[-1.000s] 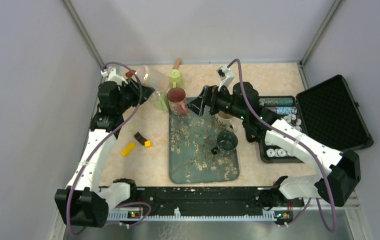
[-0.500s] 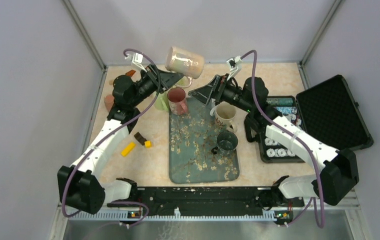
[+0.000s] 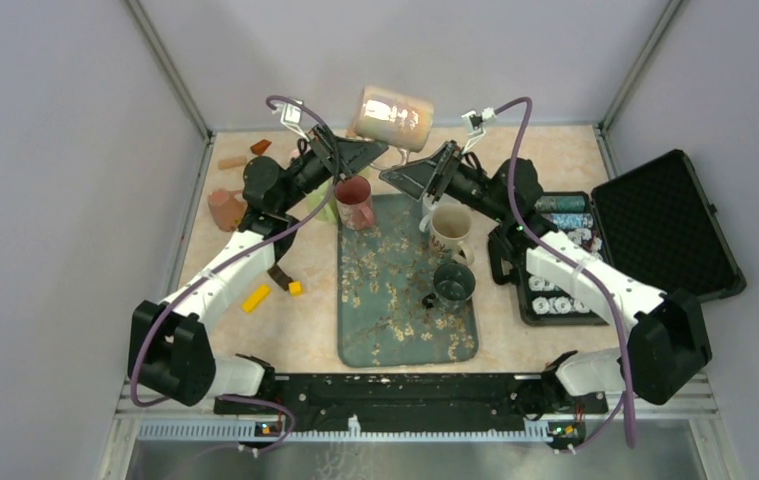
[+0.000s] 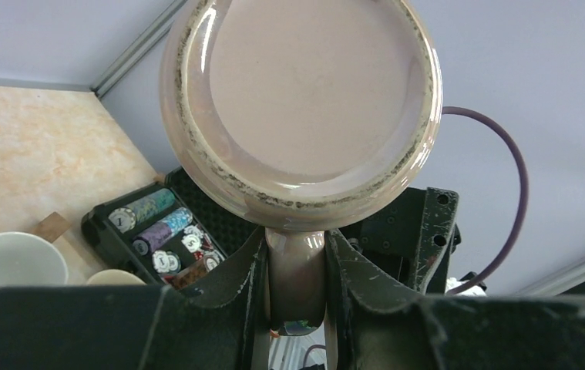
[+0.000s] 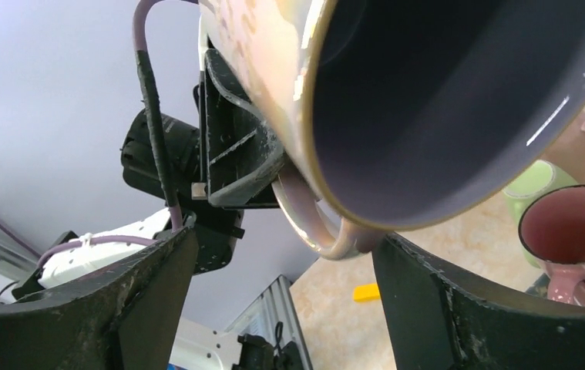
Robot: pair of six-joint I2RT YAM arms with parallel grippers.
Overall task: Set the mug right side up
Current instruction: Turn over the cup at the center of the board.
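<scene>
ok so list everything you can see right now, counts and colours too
held mug: one, cream-pink, on its side in the air
red-pink mug: one, tray's far left corner
white mug: one, tray's far right edge
dark grey mug: one, on tray
tray: one, blue-green floral, centre
green cup: at least one, beside red-pink mug, mostly hidden
pink cup: one, table's left side
blocks: two yellow, one dark, left of tray
case: one, black, open, right
poker chips: several rows, in case
table: beige
left gripper: shut on held mug's handle
right gripper: open, at held mug's mouth
</scene>
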